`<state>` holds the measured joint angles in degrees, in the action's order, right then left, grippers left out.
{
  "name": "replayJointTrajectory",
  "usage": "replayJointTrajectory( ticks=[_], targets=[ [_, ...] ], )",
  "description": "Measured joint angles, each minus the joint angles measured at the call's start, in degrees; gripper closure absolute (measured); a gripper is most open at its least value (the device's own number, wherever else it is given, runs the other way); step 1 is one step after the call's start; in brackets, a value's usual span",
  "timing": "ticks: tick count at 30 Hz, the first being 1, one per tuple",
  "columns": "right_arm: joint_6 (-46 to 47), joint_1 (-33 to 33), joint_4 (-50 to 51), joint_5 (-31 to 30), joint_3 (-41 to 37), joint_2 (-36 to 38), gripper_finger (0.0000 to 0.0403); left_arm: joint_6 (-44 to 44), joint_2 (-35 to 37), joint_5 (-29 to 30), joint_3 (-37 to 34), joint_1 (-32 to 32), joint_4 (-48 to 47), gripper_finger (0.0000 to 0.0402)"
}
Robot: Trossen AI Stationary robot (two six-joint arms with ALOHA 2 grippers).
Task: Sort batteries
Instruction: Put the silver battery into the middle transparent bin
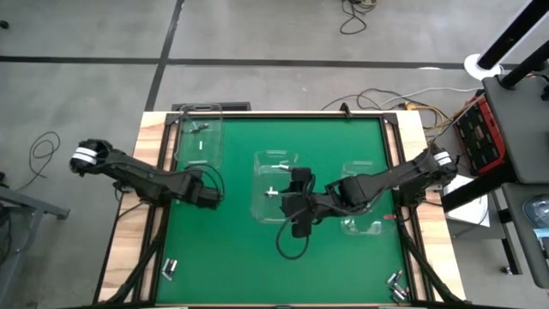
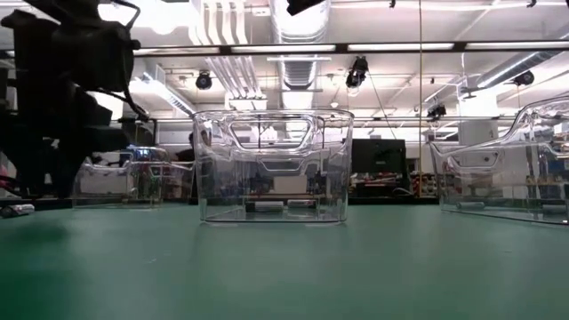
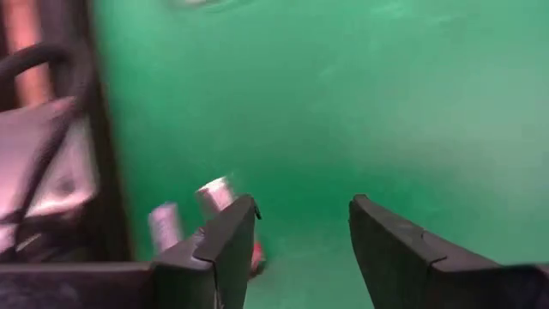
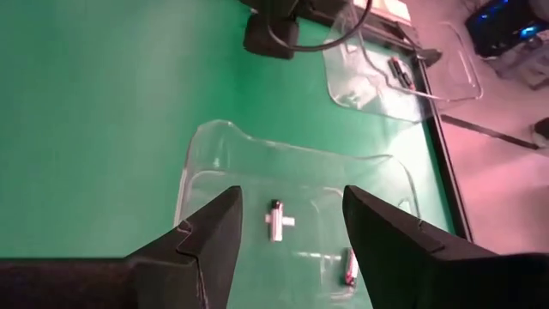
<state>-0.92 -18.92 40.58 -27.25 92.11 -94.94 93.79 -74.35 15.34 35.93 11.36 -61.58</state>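
Hovering over the middle clear bin (image 1: 276, 184), right gripper (image 4: 290, 225) spread wide and empty, crossed batteries (image 4: 277, 221) lying inside, left gripper (image 3: 300, 236) likewise agape over green mat (image 1: 232, 249) (two blurred batteries (image 3: 193, 210) partly hidden behind its finger), far-left bin (image 1: 199, 137) holding more.

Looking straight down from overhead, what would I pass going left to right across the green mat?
Left arm's tool → left clear bin → middle clear bin with the right arm's tool over it → right clear bin.
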Motion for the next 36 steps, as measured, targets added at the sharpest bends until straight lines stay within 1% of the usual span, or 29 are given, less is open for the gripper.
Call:
replayJointTrajectory(
  ticks=[8,10,12,15,17,22,24,28,30,36],
  targets=[
    [5.1,-2.7,2.2,-0.6,-2.4,-0.1,0.0211,8.2,-6.9,-0.7,5.8,0.6,-7.0,0.0234],
    [6.6,-4.0,3.6,-2.5,-2.8,0.1,0.0211,10.5,-9.3,-0.8,6.6,1.5,-7.2,0.0234],
    [7.7,-5.5,5.1,-5.7,-3.4,0.7,0.0213,13.8,-12.0,0.4,7.3,3.1,-6.9,0.0235],
    [9.9,-7.9,7.0,-10.0,-4.2,1.8,0.0213,20.2,-16.4,1.7,8.2,6.4,-6.7,0.0239],
    [11.8,-9.4,8.4,-11.6,-4.7,2.8,0.0213,25.3,-19.0,1.7,8.4,8.8,-6.9,0.0243],
    [17.1,-13.3,12.2,-15.1,-6.5,5.7,0.0213,40.8,-23.1,-3.0,8.1,14.6,-12.0,0.0246],
    [19.0,-14.7,12.5,-16.3,-7.7,6.9,0.0213,41.7,-24.0,-4.0,7.7,14.9,-11.9,0.0247],
    [21.7,-16.8,12.8,-18.8,-9.5,9.3,0.0213,41.8,-25.4,0.8,6.2,13.0,-9.0,0.0247],
    [23.1,-17.6,12.9,-19.9,-10.1,10.0,0.0213,41.7,-26.0,1.6,5.2,12.0,-7.1,0.0247],
    [26.8,-19.6,12.9,-20.0,-11.2,11.0,0.0213,41.9,-26.6,3.6,1.6,10.6,-3.8,0.0247]
  ],
)
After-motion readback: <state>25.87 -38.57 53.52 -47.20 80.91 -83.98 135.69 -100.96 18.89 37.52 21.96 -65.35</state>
